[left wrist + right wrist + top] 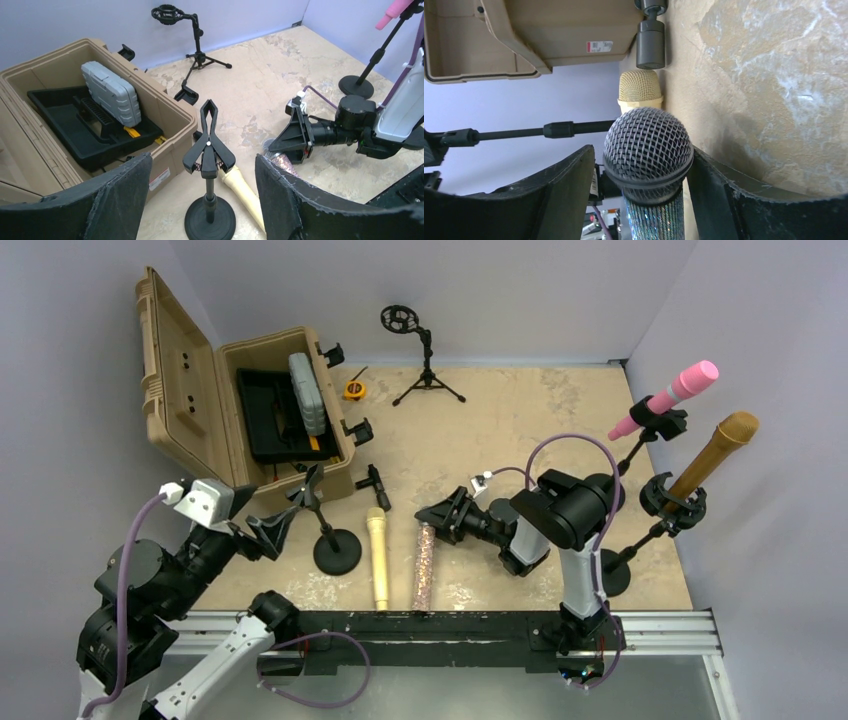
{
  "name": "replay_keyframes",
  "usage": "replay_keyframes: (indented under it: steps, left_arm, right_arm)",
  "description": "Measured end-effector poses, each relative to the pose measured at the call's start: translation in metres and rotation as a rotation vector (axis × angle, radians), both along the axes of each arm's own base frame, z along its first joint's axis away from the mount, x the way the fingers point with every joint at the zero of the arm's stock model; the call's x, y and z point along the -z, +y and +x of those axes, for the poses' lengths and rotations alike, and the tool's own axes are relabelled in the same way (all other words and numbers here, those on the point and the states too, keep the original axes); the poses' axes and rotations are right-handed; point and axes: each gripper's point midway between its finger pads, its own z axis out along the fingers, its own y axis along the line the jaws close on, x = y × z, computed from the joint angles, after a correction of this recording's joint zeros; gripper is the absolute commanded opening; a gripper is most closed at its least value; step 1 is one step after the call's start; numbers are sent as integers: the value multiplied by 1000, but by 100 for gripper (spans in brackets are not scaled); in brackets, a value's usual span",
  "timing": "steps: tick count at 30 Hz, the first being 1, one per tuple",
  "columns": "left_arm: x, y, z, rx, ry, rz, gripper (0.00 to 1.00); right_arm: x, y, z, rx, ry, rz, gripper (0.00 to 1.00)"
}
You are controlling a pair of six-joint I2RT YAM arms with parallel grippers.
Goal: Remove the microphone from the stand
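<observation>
Microphones, we count four: pink microphone, gold microphone on two stands at right; cream microphone, glitter microphone flat on surface, lower centre. Tools: left tool spread; right tool straddles glitter microphone, grip we cannot tell.

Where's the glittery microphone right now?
In the overhead view, the glittery microphone lies on the table near the front edge, right of the yellow microphone, head between the right pincer.

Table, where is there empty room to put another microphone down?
Bare tabletop lies between the tripod stand and the pink microphone. The near edge is crowded: round-base stand, cream microphone, glitter microphone and right arm.
</observation>
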Motion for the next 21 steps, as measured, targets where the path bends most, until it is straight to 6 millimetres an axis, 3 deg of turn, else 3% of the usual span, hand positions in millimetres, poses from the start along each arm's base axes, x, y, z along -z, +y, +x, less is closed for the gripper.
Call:
replay_keyframes:
  steps: [5, 15, 18, 21]
  left_arm:
    - [-10, -1, 1, 0, -5, -7, 74]
    - [-1, -10, 11, -5, 100, 8, 74]
    - [3, -14, 17, -15, 159, 16, 70]
    - [11, -19, 26, -32, 226, 34, 59]
  right_arm:
    - [5, 0, -2, -12, -12, -16, 71]
    - [-2, 1, -2, -24, -66, -24, 76]
    - [-14, 0, -1, -25, -119, -20, 76]
    - [-32, 2, 3, -23, -205, -14, 76]
